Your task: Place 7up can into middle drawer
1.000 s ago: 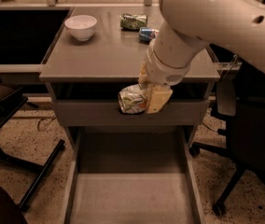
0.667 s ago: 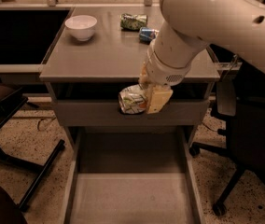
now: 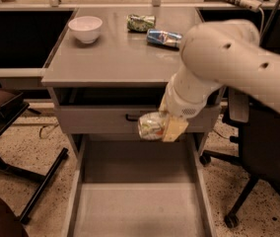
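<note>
My gripper [image 3: 160,127] is shut on the 7up can [image 3: 151,126], a silvery-white can with green markings held on its side. It hangs in front of the grey drawer front with the black handle [image 3: 132,117], above the back part of the open middle drawer [image 3: 137,209]. The drawer is pulled out toward the camera and its pale floor lies bare below the can. My white arm [image 3: 228,63] reaches in from the right.
On the grey cabinet top [image 3: 105,58] stand a white bowl [image 3: 85,28], a dark green mottled can [image 3: 141,22] and a blue can [image 3: 163,37], both lying down. A black office chair [image 3: 258,147] stands at the right, a dark stand [image 3: 12,132] at the left.
The arm with the can has come slightly lower and nearer to the open drawer; the can stays in the grip. The view has not shifted.
</note>
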Available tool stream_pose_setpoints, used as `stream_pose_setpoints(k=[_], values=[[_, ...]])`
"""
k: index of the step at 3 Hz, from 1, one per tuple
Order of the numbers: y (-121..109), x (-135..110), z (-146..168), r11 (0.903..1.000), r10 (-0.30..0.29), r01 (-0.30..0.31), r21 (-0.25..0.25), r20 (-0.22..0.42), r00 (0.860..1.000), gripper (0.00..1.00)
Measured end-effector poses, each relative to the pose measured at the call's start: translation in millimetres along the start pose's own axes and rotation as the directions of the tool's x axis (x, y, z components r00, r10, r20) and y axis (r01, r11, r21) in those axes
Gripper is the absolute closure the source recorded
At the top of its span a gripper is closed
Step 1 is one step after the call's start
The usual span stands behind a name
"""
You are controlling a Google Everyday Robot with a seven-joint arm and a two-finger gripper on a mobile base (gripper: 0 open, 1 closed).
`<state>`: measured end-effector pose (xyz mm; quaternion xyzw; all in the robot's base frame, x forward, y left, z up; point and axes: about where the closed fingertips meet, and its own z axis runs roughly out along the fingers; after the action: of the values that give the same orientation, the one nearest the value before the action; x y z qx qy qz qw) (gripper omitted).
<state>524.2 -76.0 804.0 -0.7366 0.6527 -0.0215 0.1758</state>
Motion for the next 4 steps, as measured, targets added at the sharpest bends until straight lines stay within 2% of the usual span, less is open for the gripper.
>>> stream_pose_setpoints(k=[1, 2, 4], values=[[34, 32, 67, 0.9951, 0.096, -0.095, -0.026, 0.003, 0.995, 1.0], [73, 50, 109, 0.9869, 0.157, -0.156, -0.039, 0.019, 0.987, 1.0], [76, 49, 115, 0.986, 0.165, -0.164, -0.033, 0.033, 0.986, 1.0]])
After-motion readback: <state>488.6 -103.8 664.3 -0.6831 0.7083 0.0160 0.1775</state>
